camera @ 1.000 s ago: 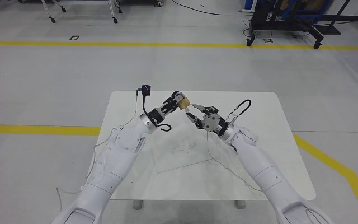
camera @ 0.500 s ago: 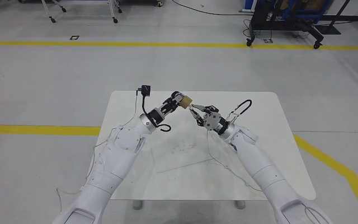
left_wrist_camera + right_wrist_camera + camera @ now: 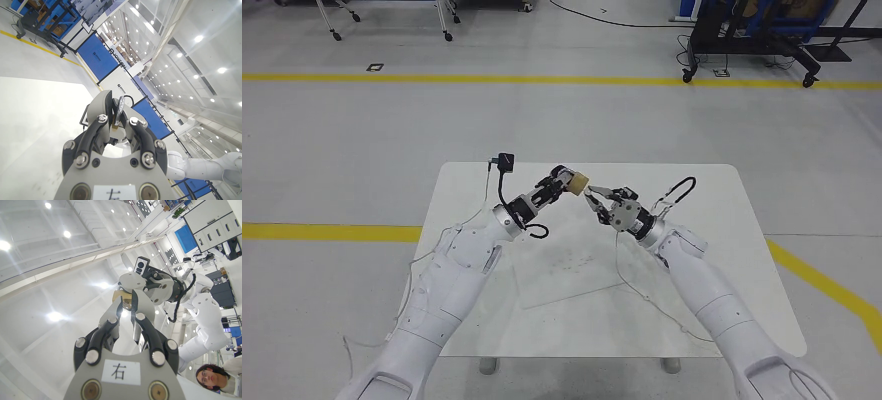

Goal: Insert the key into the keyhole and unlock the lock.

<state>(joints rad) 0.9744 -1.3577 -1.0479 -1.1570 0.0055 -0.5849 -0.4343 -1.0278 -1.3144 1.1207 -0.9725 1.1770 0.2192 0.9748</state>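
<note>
White bench, robot at its near edge. Closest in, a clear sheet lies flat on the bench top, skewed to the bench's edges, partly under the left arm. Past the far edge, grey floor with a yellow line across it. Farther back stands a dark wheeled rack, well apart from the work. Both arms are up off the bench over its far half, beyond the sheet, tips meeting. The right hand is the nearer of the two. Right wrist view: right hand pinching the key between fingers pressed close, a narrow gap only. Just the key's silver head shows; the fingers hide the blade. Directly past those fingertips, touching or all but touching the key head, is the lock, brass body end-on. Whether the blade is in the keyhole: cannot tell, the right fingers stand in the way. Top view puts the lock just beyond and to the left of the right hand, jutting from the tip of the left hand. Left wrist view: left hand clamped on the lock, ribbed black pads on either side. A silver part stands between the pads above the brass block, and the pads cover the rest. Lock is held in the air above the bench.
</note>
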